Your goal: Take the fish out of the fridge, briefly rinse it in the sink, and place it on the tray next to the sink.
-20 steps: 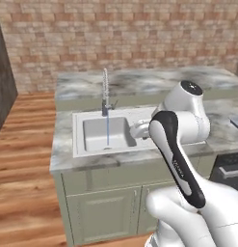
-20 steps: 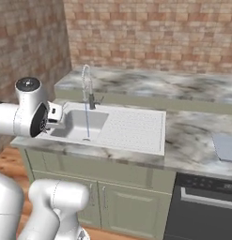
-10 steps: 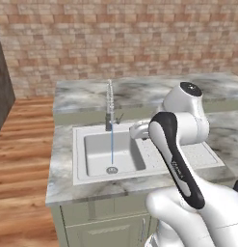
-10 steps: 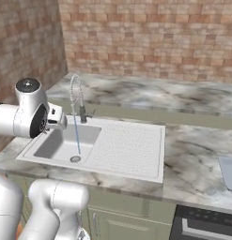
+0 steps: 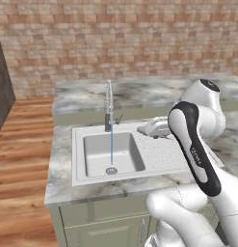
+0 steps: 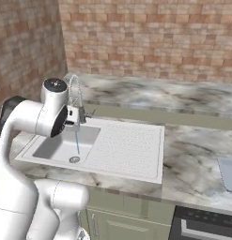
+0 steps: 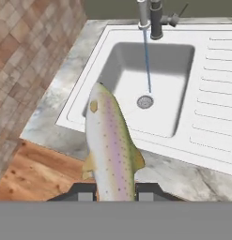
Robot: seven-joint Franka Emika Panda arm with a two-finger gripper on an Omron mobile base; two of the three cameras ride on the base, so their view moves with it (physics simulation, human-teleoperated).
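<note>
Closer now to the one sink (image 7: 155, 70), the gripper (image 7: 111, 193) pinches one fish (image 7: 110, 145).

A grey-and-white marbled desk (image 5: 62, 166) runs along the room, its top veined and glossy, with a raised back ledge (image 6: 150, 96) of the same stone behind it. Below the top sit pale sage-green cabinet fronts (image 5: 106, 226), plain panelled doors with thin handles. Behind everything stands a brick wall (image 5: 120, 38) in mixed red, tan and brown courses; it turns a corner on the left of the right base view (image 6: 23, 47). The floor (image 5: 19, 159) is warm orange-brown wood in long planks. At the lower right of the right base view, a dark oven front (image 6: 202, 227) with a long pale handle is set under the desk.
</note>
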